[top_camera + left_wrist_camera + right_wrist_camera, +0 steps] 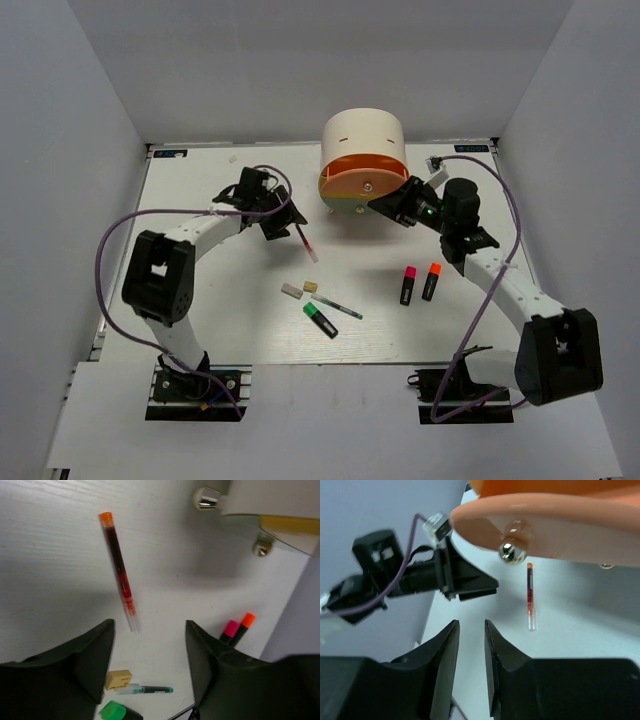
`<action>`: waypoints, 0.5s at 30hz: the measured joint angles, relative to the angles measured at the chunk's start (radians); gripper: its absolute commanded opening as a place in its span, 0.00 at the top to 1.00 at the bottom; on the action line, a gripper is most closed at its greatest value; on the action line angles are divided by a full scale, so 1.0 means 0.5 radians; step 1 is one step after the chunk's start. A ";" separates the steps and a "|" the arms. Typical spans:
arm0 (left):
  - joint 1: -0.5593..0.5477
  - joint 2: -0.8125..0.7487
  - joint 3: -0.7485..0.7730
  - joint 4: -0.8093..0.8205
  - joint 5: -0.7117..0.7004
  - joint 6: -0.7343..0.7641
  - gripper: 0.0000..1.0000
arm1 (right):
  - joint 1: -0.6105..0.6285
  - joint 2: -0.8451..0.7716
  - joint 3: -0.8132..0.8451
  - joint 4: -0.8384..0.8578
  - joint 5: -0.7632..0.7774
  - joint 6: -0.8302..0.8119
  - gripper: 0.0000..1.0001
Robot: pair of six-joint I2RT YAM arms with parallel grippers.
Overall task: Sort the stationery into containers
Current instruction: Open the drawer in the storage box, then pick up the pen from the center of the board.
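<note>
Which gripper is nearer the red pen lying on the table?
Left. The left gripper hovers right by the red pen, its open jaws at the pen's clear end. The right gripper is farther off, just below the orange drawer and its knob.

The white table (380,340) I work on is boxed in by plain pale grey walls: a back wall (320,60) rises from its far edge, and a left wall (50,200) and a right wall (590,150) slant along its two sides. A thin dark rail (250,145) runs along the table's far edge, and a white board (330,430) lies off its near edge. The light over the table is soft and even, leaving only faint shadows on its lightly grained top.
</note>
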 measured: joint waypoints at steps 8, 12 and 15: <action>-0.159 0.518 0.594 -0.571 -0.285 0.014 0.49 | -0.015 -0.402 -0.246 -0.092 -0.008 -0.542 0.73; -0.204 0.703 0.832 -0.785 -0.374 0.014 0.43 | -0.030 -0.512 -0.337 -0.116 -0.002 -0.669 0.73; -0.225 0.804 0.972 -0.905 -0.434 0.013 0.43 | -0.041 -0.550 -0.375 -0.127 0.014 -0.704 0.73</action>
